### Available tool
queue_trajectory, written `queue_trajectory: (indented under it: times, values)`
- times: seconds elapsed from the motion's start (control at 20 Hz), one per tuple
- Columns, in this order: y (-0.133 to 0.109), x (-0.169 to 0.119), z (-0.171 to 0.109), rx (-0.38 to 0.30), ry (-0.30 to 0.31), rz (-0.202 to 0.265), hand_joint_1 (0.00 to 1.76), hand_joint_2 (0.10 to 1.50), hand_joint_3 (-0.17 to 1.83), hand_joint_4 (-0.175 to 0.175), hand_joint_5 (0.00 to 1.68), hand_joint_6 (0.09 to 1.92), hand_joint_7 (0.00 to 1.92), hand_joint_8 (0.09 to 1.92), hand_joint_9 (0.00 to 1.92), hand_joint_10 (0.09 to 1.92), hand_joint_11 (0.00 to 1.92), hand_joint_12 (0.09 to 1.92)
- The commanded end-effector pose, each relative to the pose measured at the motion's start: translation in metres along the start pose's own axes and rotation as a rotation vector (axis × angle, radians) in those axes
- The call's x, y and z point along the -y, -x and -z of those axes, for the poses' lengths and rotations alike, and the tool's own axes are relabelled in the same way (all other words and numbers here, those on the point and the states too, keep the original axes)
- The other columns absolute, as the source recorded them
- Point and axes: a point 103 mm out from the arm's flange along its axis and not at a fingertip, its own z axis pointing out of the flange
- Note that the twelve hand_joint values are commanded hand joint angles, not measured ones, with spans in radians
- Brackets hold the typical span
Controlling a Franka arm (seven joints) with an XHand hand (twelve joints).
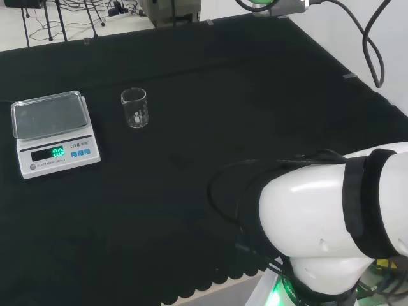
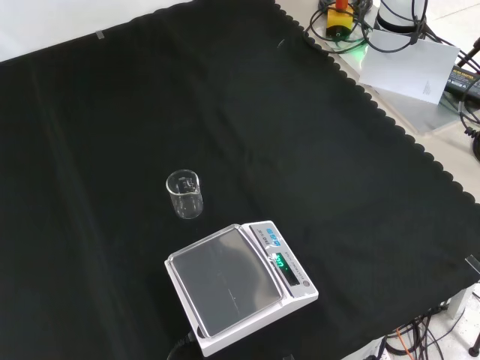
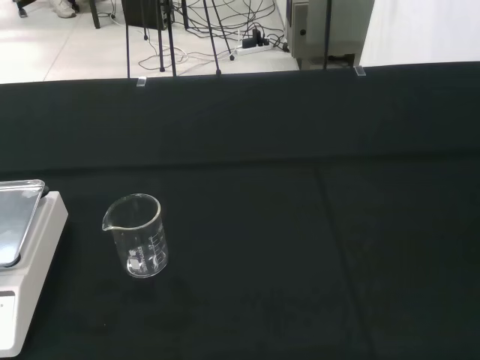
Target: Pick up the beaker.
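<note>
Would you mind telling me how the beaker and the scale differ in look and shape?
The beaker is clear glass, while the scale is opaque white with a grey metal pan. The beaker is an upright cylinder with a spout; the scale is low, flat and rectangular. Both stand apart, side by side, on the black cloth.

I see black cloth (image 1: 210, 127) covering bench, scalloped hem along near edge in head view. Beyond far edge: pale floor (image 1: 57, 32), dark stand legs (image 3: 154, 34), tangled cables (image 3: 225, 22), grey cabinet (image 3: 326, 26). White wall (image 1: 357, 38) at head view's right. Front view: white sheet (image 2: 409, 64) past cloth's top right corner.
</note>
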Motion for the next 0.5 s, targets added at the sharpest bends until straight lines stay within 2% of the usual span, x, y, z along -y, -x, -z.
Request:
queue_trajectory:
  times: [0.05,0.2,0.5]
  values:
    - [-0.004,-0.004,-0.001,0.015,0.0,0.004,0.67,0.91,-0.16,0.016,0.02,0.09,0.0,0.67,0.06,0.9,0.0,1.13]
    - [-0.012,-0.011,-0.006,0.018,-0.008,0.012,0.68,0.92,-0.16,0.008,0.03,0.09,0.0,0.65,0.03,0.89,0.0,1.03]
    - [-0.02,-0.025,-0.022,0.01,-0.031,0.024,0.69,0.92,-0.16,0.007,0.03,0.09,0.0,0.65,0.03,0.89,0.0,1.01]
